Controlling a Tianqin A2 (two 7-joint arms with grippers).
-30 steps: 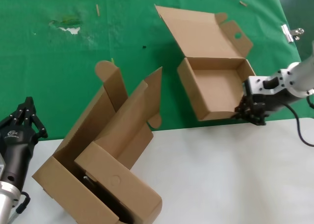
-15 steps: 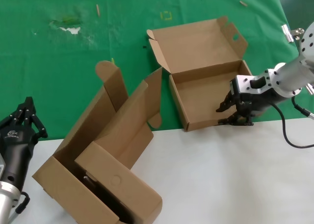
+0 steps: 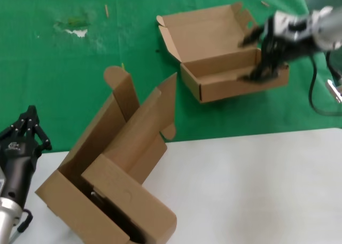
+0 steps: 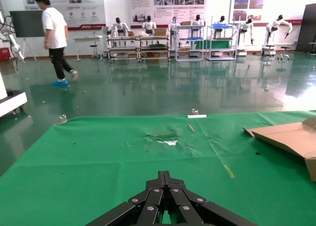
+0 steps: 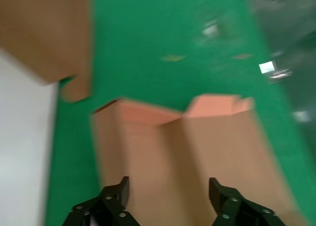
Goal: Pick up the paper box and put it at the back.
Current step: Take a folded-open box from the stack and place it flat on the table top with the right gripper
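**A:** What was the right gripper [image 3: 255, 57] doing?

**B:** It sat at the right end of the paper box [image 3: 224, 68], fingers spread apart, one over the inside and one toward the outer face. Whether they pinched the wall I couldn't tell; the head view was smeared there. The wrist view showed both fingers wide, with brown cardboard between and beyond them.

**A:** And where was the box?

**B:** On the green cloth [image 3: 80, 57], right of centre and well out from the white table [image 3: 251, 190], lid hinged open and leaning toward the far side. I judged it well on its way to the back, the grip taken at the near long wall so the open lid stayed out of the way.

**A:** Anything else nearby?

**B:** The big carton [image 3: 115, 164] lay near and left, straddling cloth and table, flaps up, apart from the box.

**A:** The other arm?

**B:** The left gripper [image 3: 24, 132] waited at the near-left edge, fingers pressed together and holding nothing.
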